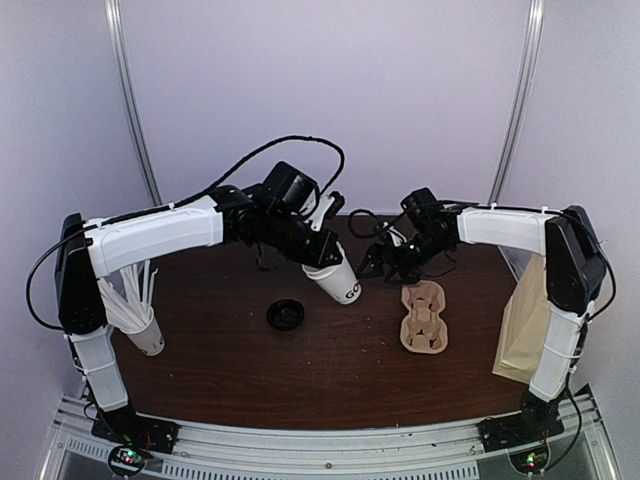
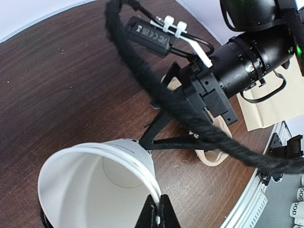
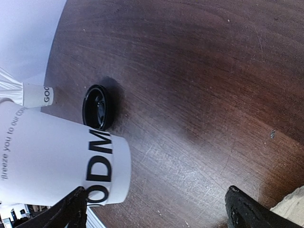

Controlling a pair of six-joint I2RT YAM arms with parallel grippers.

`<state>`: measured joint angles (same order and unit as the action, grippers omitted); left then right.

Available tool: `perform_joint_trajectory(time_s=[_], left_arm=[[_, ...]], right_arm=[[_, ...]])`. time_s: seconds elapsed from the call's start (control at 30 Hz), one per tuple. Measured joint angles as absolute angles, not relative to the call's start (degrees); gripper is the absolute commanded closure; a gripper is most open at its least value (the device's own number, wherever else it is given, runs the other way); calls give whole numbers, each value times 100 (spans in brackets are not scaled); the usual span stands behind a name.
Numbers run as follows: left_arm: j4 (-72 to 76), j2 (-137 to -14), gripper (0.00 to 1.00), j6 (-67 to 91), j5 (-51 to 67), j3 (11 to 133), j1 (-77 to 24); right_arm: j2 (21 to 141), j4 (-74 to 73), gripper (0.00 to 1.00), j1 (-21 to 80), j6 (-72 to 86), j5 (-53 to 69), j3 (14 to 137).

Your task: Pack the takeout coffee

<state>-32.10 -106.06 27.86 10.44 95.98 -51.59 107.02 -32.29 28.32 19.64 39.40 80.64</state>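
The takeout coffee cup, white with dark print, has no lid on and hangs tilted above the table. My left gripper is shut on its rim; in the left wrist view the fingers pinch the rim of the empty cup. The black lid lies on the table to the cup's left. My right gripper is open and empty just right of the cup. In the right wrist view it spans bare table, one finger beside the cup, with the lid beyond.
A brown pulp cup carrier lies right of centre, also in the left wrist view. A brown paper bag stands at the right edge. A white cup full of straws stands at the left, also in the right wrist view.
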Motion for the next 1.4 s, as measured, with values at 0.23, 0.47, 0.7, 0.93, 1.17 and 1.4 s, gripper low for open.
perform_joint_trajectory(time_s=[0.23,0.47,0.7,0.93,1.17,1.4], left_arm=[[-3258,-10582,100,2783,1002,9598,-5192],[-3085,-10499,100,2779,1007,9570,-5225],[-2954,-10468,100,2777,1044,9459,-5251],[-2891,-10418,100,2735,1168,9439,-5325],[-3625,-10178,100,2497,1466,9795,-5325],[-3721,-9376,100,2585,1719,9474,-5310]], right_arm=[[10602,-3389,0,2832,1710,3946,8101],[9585,-3087,0,2845,1540,4344,8117],[9498,-2893,1,2952,1538,4584,8121],[9699,-3039,2,2989,919,4928,8152],[9354,-4331,0,2995,-2265,5131,8324],[8552,-4407,0,3168,-3203,4689,7811]])
